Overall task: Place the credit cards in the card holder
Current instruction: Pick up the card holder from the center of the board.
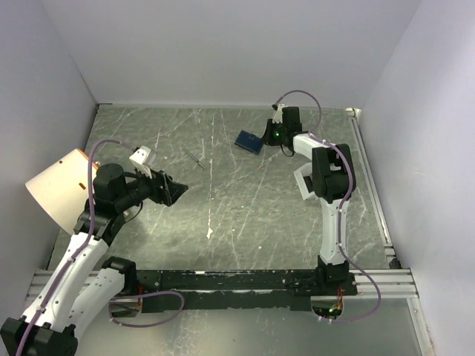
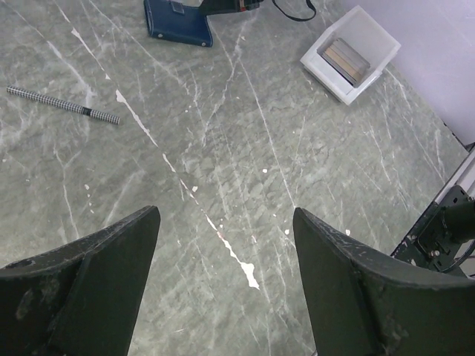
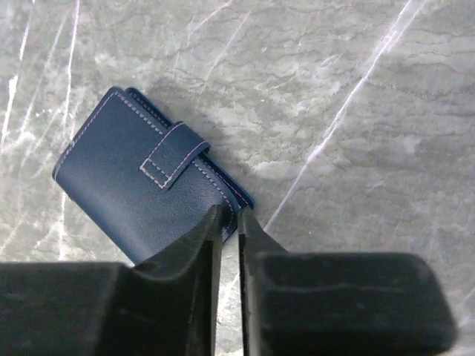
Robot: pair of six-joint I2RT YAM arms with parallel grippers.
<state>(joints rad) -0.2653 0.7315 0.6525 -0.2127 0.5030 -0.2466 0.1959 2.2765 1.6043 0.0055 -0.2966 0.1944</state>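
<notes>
The card holder [image 1: 249, 141] is a closed dark blue wallet with its snap tab fastened, lying at the far middle-right of the table. It also shows in the right wrist view [image 3: 126, 178] and the left wrist view [image 2: 177, 21]. My right gripper [image 3: 230, 213] is shut on the holder's far right corner, its jaws almost together; it also shows from above [image 1: 267, 137]. The credit cards [image 2: 344, 59], dark and tan, lie stacked in a white tray [image 2: 371, 37]. My left gripper [image 2: 226, 215] is open and empty above bare table, also in the top view [image 1: 178, 191].
A thin checkered pen [image 1: 195, 158] lies left of the holder, also in the left wrist view [image 2: 63, 104]. The white tray [image 1: 303, 182] sits beside the right arm, partly hidden by it. A tan cone-shaped object [image 1: 58, 189] stands at the left wall. Walls enclose the table.
</notes>
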